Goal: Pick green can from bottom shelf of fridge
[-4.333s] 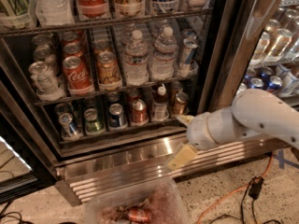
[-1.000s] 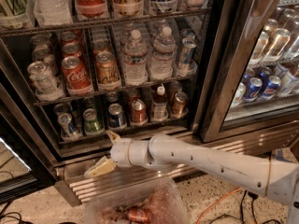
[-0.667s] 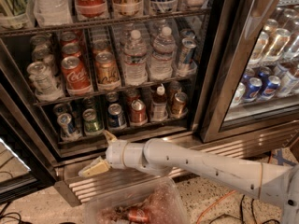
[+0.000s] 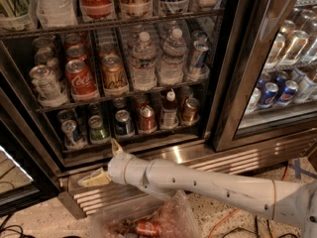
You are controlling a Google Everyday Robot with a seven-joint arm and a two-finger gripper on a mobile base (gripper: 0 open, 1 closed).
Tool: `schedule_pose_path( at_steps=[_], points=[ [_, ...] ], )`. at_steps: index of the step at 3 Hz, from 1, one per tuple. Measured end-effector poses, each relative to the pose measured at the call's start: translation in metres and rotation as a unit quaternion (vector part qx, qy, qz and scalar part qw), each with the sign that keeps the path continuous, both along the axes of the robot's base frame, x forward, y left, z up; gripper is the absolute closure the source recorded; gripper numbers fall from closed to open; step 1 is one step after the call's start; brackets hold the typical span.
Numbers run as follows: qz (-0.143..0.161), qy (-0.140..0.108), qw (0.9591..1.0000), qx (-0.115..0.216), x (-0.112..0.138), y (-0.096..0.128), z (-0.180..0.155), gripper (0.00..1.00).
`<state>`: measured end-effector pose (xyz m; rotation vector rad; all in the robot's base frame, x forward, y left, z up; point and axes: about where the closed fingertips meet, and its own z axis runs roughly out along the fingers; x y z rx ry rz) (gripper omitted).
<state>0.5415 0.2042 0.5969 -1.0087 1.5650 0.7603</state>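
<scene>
- Nearest the camera, a clear plastic bin with bubble wrap and a red can inside stands on the speckled floor, partly under the white jointed arm.
- The arm reaches in from the lower right and ends in the cream-fingered end effector. It hangs in front of the ribbed stainless-steel base of the fridge, a tall dark-framed drinks cooler.
- Its two fingers are spread wide, one pointing up and one pointing left, and they hold nothing.
- Just behind and above is the table, the dark wire rack that forms the bottom shelf. The end effector sits below its front edge, toward the front left corner.
- The short aluminium green can with a silver lid stands upright by the table's front edge, second from the left edge, untouched.
- It is closely flanked by a pale silver can toward the left edge and a blue-and-silver can on its other side.
- Farther along stand a red can, a small white-capped bottle and a bronze can near the right edge.
- Likely trouble:
  - The raised finger may catch the table's front edge on the way up.
  - The wide spread may straddle or knock a neighbouring can.
  - A shallow reach may push the green can toward the back edge or tip it.
</scene>
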Motion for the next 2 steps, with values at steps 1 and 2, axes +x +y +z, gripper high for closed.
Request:
schedule_pose_path(
  at_steps=[1,2],
  points=[
    [-0.012,-0.003,0.9999,0.002,0.0055,-0.0012,-0.0001,0.00],
    [-0.012,-0.003,0.9999,0.004,0.0057,-0.0009,-0.0002,0.00]
  ],
)
